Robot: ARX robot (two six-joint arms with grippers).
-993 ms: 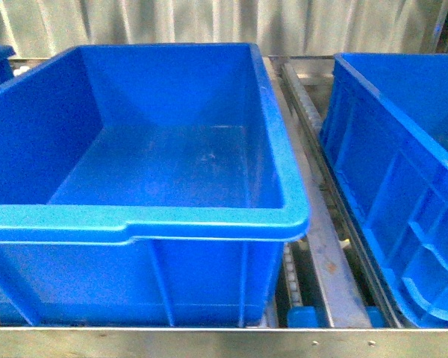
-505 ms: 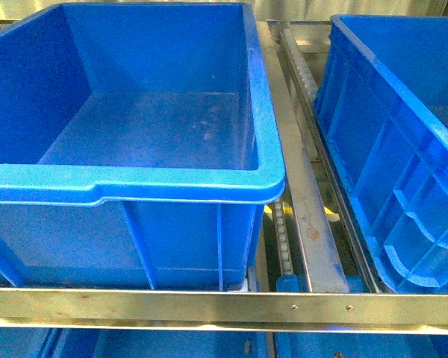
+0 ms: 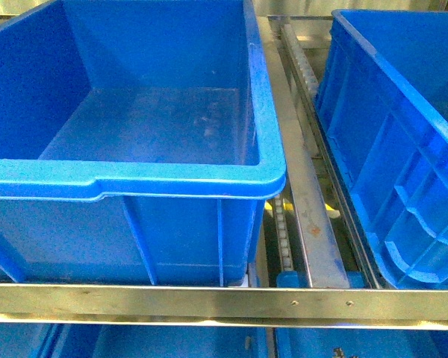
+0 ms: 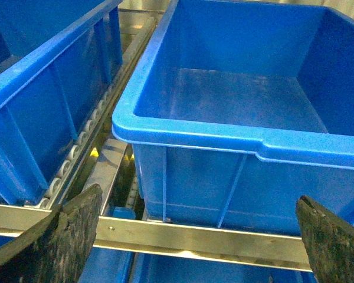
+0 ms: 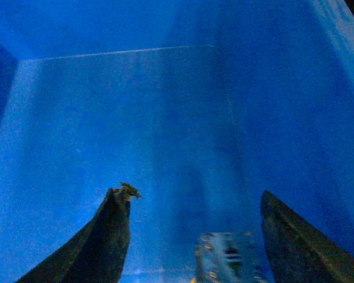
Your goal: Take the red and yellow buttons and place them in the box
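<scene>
A large blue box [image 3: 272, 168] fills most of the front view, standing on a metal roller rack [image 3: 306, 209]; its floor is bare as far as the near wall lets one see, and its far rim is cut off by the top of the frame. Beside it, apart across a strip of rails and small rollers, stands a second blue bin [image 3: 388, 149], only partly in frame, its inside partly visible. A steel crossbar [image 3: 209, 302] runs along the rack's front edge, and below it more blue plastic shows, too cropped to identify. Neither arm appears in the front view. The left wrist view shows the left gripper [image 4: 192, 236] with its two dark fingers [image 4: 62, 239] spread wide, nothing between them, hanging in front of the box's near wall and the crossbar; another blue bin [image 4: 41, 100] sits on the box's other side. In the right wrist view the right gripper [image 5: 192, 236] is also spread wide and holds nothing, above the floor of a blue bin [image 5: 135, 118]; which bin it is cannot be told. A small blurred object [image 5: 227, 256] lies between its fingers near the frame edge, too indistinct to name. No red or yellow buttons can be made out in any view.
</scene>
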